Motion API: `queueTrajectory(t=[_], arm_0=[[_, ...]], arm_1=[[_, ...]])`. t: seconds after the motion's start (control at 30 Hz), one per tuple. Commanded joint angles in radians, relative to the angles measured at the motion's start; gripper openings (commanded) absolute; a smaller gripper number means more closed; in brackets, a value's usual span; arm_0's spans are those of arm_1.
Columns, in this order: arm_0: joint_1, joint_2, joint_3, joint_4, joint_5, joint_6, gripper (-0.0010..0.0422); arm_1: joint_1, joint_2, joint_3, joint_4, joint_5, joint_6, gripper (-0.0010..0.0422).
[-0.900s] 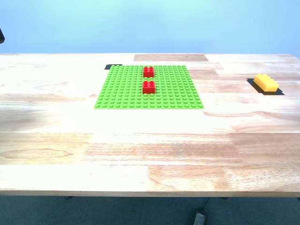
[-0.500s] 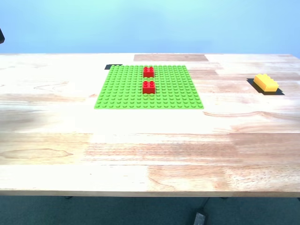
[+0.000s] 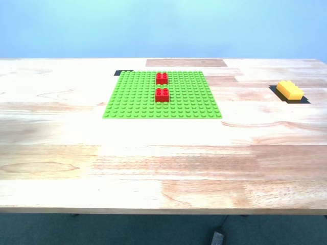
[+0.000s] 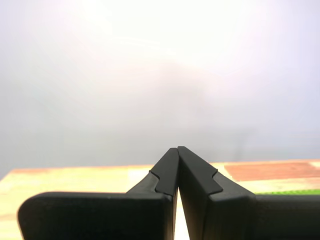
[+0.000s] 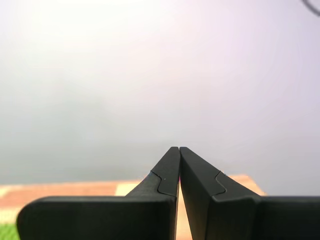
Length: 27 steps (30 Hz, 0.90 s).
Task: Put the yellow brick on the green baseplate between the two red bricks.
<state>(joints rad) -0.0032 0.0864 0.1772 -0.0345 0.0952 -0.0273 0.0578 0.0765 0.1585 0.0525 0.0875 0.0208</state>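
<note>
The yellow brick (image 3: pixel 289 90) sits on the counter (image 3: pixel 153 153), well apart from the green baseplate (image 3: pixel 189 102). It looks light, stiff and slick, so I'd pinch its long sides. My first claw (image 4: pixel 177 150) and second claw (image 5: pixel 178 149) are both closed and empty.

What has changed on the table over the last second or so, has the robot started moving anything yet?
Almost nothing. A small dark shape at the exterior view's left edge is gone from sight now; I cannot tell what it was. The yellow brick stays on the table, off the green baseplate, and the two red bricks sit where they were. My first gripper and my second gripper are shut and hold nothing.
</note>
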Motion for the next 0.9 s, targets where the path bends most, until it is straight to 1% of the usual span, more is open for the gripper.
queueTrajectory(t=[0.03,0.13,0.3,0.37,0.43,0.5,0.6,0.7,0.77,0.83,0.9], arm_0=[[0.0,0.071,0.116,-0.06,0.072,0.002,0.0],[0.0,0.169,0.241,-0.173,0.165,0.048,0.0],[0.0,0.353,0.459,-0.474,0.322,0.187,0.0],[0.0,0.419,0.528,-0.575,0.362,0.247,0.0],[0.0,0.473,0.581,-0.651,0.357,0.294,0.0],[0.0,0.512,0.611,-0.692,0.358,0.337,0.0],[0.0,0.549,0.627,-0.705,0.357,0.346,0.0],[0.0,0.573,0.637,-0.725,0.357,0.37,0.0],[0.0,0.581,0.64,-0.735,0.357,0.375,0.0],[0.0,0.585,0.639,-0.733,0.357,0.375,0.0],[0.0,0.584,0.639,-0.734,0.357,0.375,0.0]], arm_1=[[0.0,0.089,0.107,-0.062,0.003,0.001,0.0],[0.0,0.206,0.222,-0.179,0.003,0.001,0.0],[0.0,0.415,0.403,-0.372,-0.006,-0.033,0.0],[0.0,0.489,0.474,-0.435,-0.008,-0.023,0.0],[0.0,0.552,0.543,-0.508,-0.009,-0.009,0.0],[0.0,0.607,0.602,-0.558,-0.01,-0.03,0.0],[0.0,0.689,0.682,-0.639,-0.011,-0.077,0.0],[0.0,0.793,0.777,-0.793,-0.049,-0.113,0.0],[0.0,0.867,0.83,-0.883,-0.054,-0.12,0.0],[-0.008,0.936,0.871,-0.933,-0.056,-0.118,0.0005],[-0.014,0.991,0.904,-0.964,-0.067,-0.12,0.002]])
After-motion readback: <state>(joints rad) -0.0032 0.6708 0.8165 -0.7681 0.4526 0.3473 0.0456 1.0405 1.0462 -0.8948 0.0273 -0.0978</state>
